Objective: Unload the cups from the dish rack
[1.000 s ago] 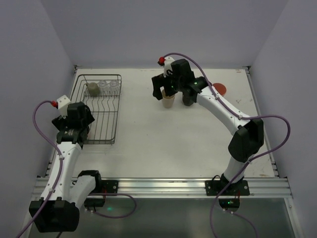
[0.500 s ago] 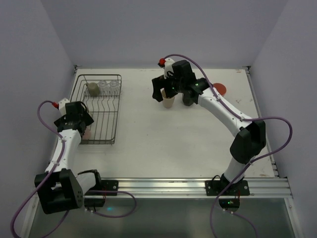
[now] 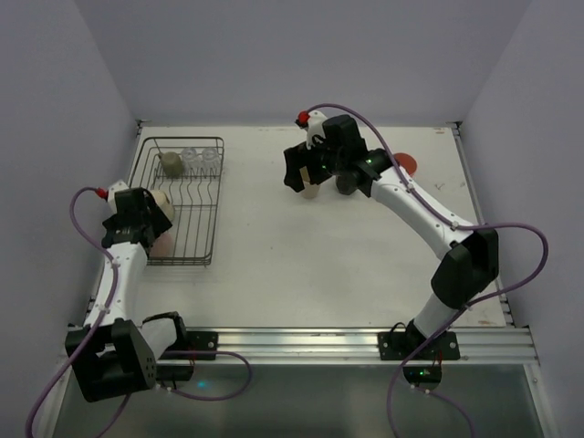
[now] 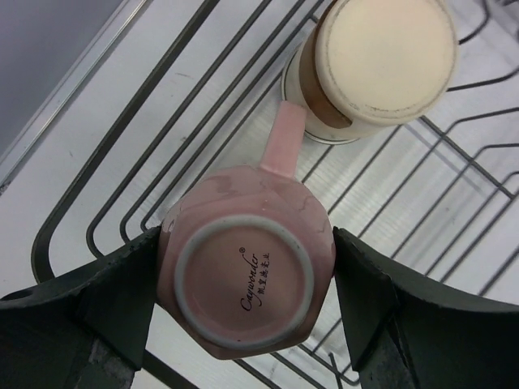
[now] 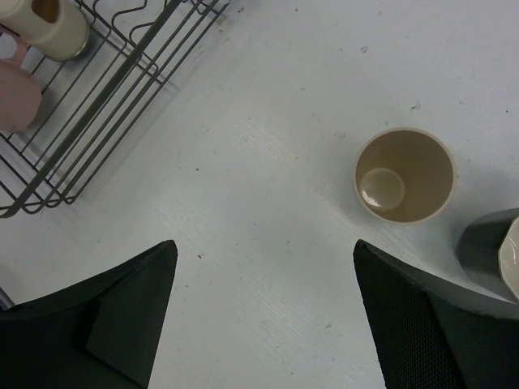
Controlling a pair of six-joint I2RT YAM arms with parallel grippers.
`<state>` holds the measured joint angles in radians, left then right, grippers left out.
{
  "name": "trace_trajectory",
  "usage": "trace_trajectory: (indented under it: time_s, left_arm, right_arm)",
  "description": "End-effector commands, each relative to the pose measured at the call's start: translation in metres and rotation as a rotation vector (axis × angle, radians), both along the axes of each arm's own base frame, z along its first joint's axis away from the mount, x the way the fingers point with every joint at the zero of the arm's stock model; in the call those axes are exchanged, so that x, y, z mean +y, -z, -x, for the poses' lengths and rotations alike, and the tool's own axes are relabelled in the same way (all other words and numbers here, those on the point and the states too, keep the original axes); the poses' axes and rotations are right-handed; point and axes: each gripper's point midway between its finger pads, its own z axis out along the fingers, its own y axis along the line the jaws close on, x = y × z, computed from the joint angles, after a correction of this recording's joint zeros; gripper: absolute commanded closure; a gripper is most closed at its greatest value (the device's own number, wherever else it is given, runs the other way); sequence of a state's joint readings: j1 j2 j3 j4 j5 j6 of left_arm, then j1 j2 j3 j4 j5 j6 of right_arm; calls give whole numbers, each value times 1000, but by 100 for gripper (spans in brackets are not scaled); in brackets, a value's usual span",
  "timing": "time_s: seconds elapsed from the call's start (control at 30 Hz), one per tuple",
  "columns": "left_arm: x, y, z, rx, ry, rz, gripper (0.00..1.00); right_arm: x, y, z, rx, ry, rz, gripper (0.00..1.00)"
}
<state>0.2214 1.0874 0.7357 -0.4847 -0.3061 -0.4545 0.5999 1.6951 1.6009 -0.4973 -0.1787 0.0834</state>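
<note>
black mug cut by edge, pink mug likewise

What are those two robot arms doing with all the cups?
They are taking cups out of the dish rack. The left gripper is closed on an upside-down pink mug that sits in the rack next to an upside-down cream cup. The right gripper is open and holding nothing, above the table. A beige tumbler stands upright there beside a black mug.
</note>
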Motion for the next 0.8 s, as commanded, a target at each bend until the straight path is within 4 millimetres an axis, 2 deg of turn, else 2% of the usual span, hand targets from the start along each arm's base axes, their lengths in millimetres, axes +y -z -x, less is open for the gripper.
trace_trajectory:
  time_s: [0.0, 0.07, 0.1, 0.17, 0.2, 0.27, 0.4, 0.47, 0.5, 0.57, 0.6, 0.63, 0.67, 0.7, 0.73, 0.77]
  left_arm:
    - [-10, -54, -19, -207, 85, -7, 76]
    - [-19, -67, -20, -250, 123, 11, 78]
    - [-23, -79, -19, -284, 136, 10, 79]
    - [-31, -87, -18, -304, 163, 20, 84]
    - [-33, -97, -17, -332, 169, 17, 85]
    - [-43, -110, -15, -369, 206, 23, 87]
    - [-58, -135, -10, -438, 261, 36, 89]
    - [-71, -150, -7, -490, 308, 60, 89]
    - [-81, -155, -7, -511, 345, 101, 89]
    - [-98, -168, -4, -574, 407, 157, 89]
    - [-119, -184, -6, -650, 493, 232, 89]
    - [-130, -191, -5, -691, 538, 272, 89]
    - [-141, -194, -2, -718, 581, 324, 89]
    - [-163, -211, 0, -785, 673, 417, 90]
    - [-173, -217, 2, -816, 719, 466, 90]
    - [-183, -211, 2, -815, 753, 532, 90]
  right_arm:
    - [7, -67, 16, -113, -46, -164, 8]
    - [12, -73, 27, -94, -69, -231, 8]
    - [16, -88, 34, -116, -98, -282, 8]
    - [18, -91, 40, -95, -95, -328, 8]
    - [18, -104, 44, -118, -103, -365, 8]
    - [20, -105, 51, -91, -108, -405, 8]
    - [31, -123, 62, -64, -144, -510, 7]
    - [35, -121, 71, -8, -149, -573, 7]
    - [40, -117, 75, 0, -160, -607, 8]
    - [46, -121, 83, 32, -163, -671, 8]
    - [52, -115, 90, 42, -172, -691, 9]
    - [54, -114, 91, 37, -157, -711, 9]
    - [55, -127, 98, 17, -163, -773, 9]
    - [58, -108, 108, 52, -161, -778, 11]
    - [59, -109, 113, 50, -165, -807, 11]
    - [57, -114, 117, 57, -147, -853, 12]
